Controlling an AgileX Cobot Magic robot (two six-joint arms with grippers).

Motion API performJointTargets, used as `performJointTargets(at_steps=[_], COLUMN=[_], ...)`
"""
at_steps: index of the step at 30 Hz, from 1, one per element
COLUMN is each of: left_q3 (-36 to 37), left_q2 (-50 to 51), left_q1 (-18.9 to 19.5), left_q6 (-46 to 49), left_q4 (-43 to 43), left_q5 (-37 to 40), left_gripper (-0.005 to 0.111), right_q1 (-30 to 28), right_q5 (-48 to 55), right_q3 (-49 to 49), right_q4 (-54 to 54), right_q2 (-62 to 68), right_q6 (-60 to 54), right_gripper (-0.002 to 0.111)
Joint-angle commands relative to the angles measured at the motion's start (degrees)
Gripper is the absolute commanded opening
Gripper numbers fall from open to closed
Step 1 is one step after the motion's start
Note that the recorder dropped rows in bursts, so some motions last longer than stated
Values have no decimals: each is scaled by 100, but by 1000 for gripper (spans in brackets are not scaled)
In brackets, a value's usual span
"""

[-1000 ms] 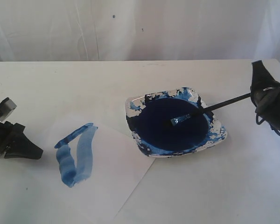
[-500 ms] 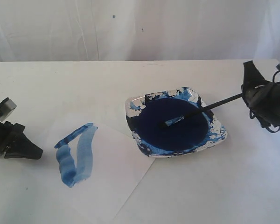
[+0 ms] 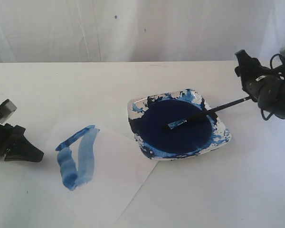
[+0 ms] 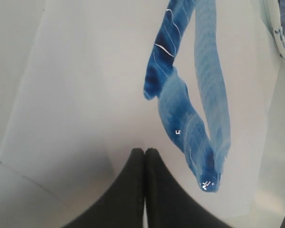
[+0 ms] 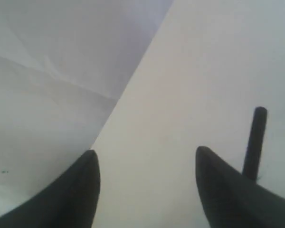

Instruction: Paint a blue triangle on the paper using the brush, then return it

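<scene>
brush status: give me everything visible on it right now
The brush is long and thin, with a black handle and a small blue-stained bristle tip. It lies slanted, tip down in the dark blue paint pool of the dish. The handle rests across the spattered rim and sticks out past it toward the right gripper. That gripper's jaws stand apart. In the right wrist view the handle end shows outside the gap, beside one finger, so nothing clamps it. Whether it touches that finger is unclear.

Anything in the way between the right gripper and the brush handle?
Nothing visible. The brush lies with its bristles in the paint dish, its handle sticking out over the rim toward the right gripper, whose jaws stand open just beside the handle's end.
</scene>
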Motion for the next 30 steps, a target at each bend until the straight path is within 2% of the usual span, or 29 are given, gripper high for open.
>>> performJointTargets(at_steps=[1, 5, 9, 10, 12, 13, 15, 17, 22, 30], left_q3=[15, 15, 15, 15, 15, 15, 138, 497, 1073, 1862], left_q2=[-1, -253, -1161, -1673, -2538, -2778, -3875, -4777, -6318, -8756], left_q1=[-11, -11, -11, -11, -11, -11, -11, -11, -11, -11], left_q6=[-18, 185, 734, 808, 834, 834, 867, 1228, 1346, 1346], left_q4=[-35, -239, -708, -797, -803, -803, -1037, -1621, -1866, -1810], left_q5=[3, 39, 118, 130, 52, -4, -395, -778, -1365, -1884], left_gripper=[0, 0, 0, 0, 0, 0, 0, 0, 0, 0], right_q1=[-28, -28, -70, -70, -70, -70, -70, -70, -70, -70], right_q5=[561, 1317, 2795, 3415, 3767, 3738, 3725, 3683, 2636, 3261], right_q3=[-11, -11, 0, 3, 77, 164, 600, 1222, 2380, 2820], right_q4=[-225, -225, -212, -212, -212, -222, -273, -301, -301, -301], right_q2=[-643, -1479, -2886, -3481, -4382, -4628, -5738, -6763, -8029, -8352], right_q6=[-1165, -2992, -4323, -4642, -4736, -4747, -5012, -5377, -5444, -5444], right_gripper=[56, 55, 52, 45, 35, 33, 20, 1, 0, 0])
